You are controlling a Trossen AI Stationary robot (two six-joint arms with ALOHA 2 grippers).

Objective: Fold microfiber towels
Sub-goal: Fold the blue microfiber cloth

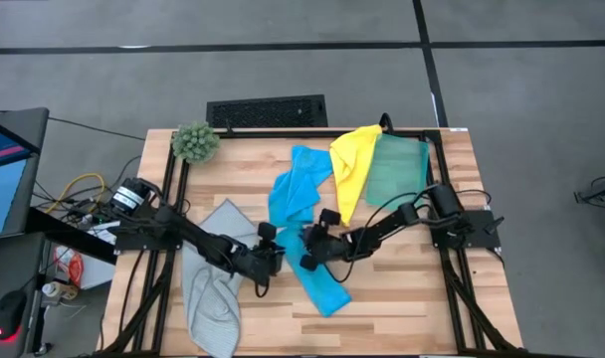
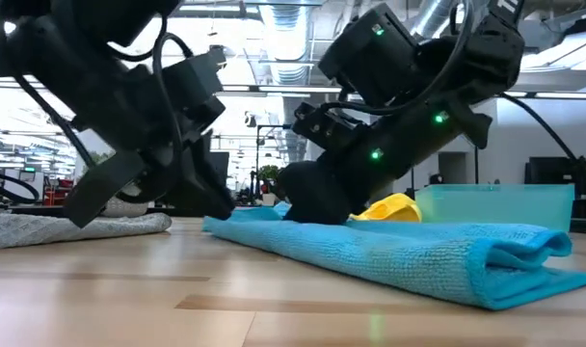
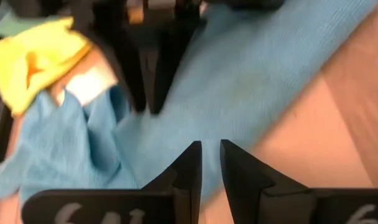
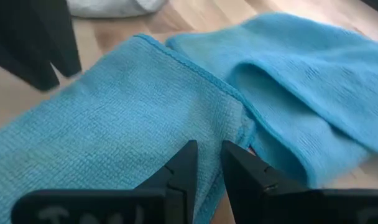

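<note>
While both arms meet low at the table's middle, the scene reads as follows.

Left gripper: its fingers stand nearly together with only a narrow slit between them and nothing caught in it; the tips hover at the near left edge of the folded blue towel, whether touching cannot be told.

Right gripper: its fingers are likewise drawn almost closed, a thin gap left, low over the table with a fold of the same blue cloth most likely pinched between them.

Folded blue towel: lies as a long strip running from the table's centre toward the near edge, directly under and between the two grippers; in the low view its doubled edge shows at the right.

Second blue towel: rumpled, just beyond the grippers, toward the far side.

Yellow towel: draped far of centre, overlapping the teal green towel to its right.

Pale grey towel: bunched at the near left, passing under the left arm.

Arm pose: the left arm reaches in from the left, the right arm from the right, both stretched low, wrists angled down to the wooden table.
</note>
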